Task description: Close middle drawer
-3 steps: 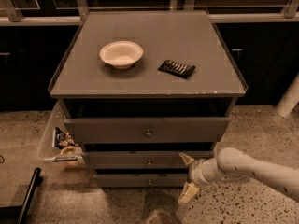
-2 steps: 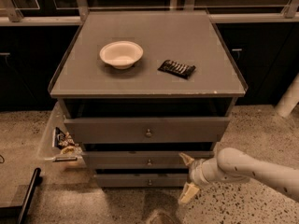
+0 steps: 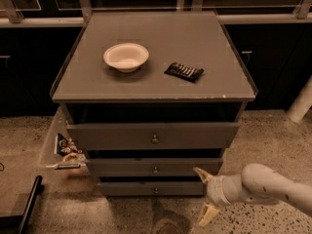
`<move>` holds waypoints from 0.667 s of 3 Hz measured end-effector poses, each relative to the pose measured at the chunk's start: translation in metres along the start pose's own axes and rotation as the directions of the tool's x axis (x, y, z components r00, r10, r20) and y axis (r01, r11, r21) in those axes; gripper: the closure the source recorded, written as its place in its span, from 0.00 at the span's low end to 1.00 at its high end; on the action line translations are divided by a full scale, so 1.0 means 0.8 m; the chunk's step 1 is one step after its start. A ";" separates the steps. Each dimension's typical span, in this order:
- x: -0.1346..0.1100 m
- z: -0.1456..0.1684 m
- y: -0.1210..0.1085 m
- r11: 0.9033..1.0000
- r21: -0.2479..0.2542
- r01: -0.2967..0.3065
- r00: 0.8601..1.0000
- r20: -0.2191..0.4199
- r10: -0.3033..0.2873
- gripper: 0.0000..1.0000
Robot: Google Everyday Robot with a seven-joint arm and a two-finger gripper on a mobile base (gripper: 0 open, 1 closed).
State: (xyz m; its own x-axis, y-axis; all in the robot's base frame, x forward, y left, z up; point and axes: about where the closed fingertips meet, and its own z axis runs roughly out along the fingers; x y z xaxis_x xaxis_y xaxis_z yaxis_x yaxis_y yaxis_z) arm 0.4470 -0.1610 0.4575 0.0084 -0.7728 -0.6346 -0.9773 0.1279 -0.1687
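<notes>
The middle drawer (image 3: 146, 167) is a low dark-grey front with a small round knob (image 3: 155, 169). It sits under the taller top drawer (image 3: 122, 136) and sticks out less than that one. A dark gap shows above its front, and its inside is hidden. My gripper (image 3: 204, 195) is at the cabinet's lower right, open and empty. Its upper finger (image 3: 201, 174) is close to the right end of the middle drawer's front. Its lower finger (image 3: 206, 215) hangs over the floor.
The top drawer is pulled out and the bottom drawer (image 3: 156, 189) lies below. A white bowl (image 3: 126, 56) and a dark snack packet (image 3: 184, 71) lie on the cabinet top. A clear bin with snacks (image 3: 66, 150) hangs at the left. A dark object (image 3: 27, 204) lies on the floor at the lower left.
My gripper and arm have shifted a little to the right. The drawers look unchanged.
</notes>
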 end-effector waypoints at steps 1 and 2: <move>-0.010 -0.045 0.037 1.000 0.009 0.021 1.000 0.018 -0.021 0.00; -0.005 -0.048 0.038 1.000 0.014 0.014 1.000 0.017 -0.014 0.00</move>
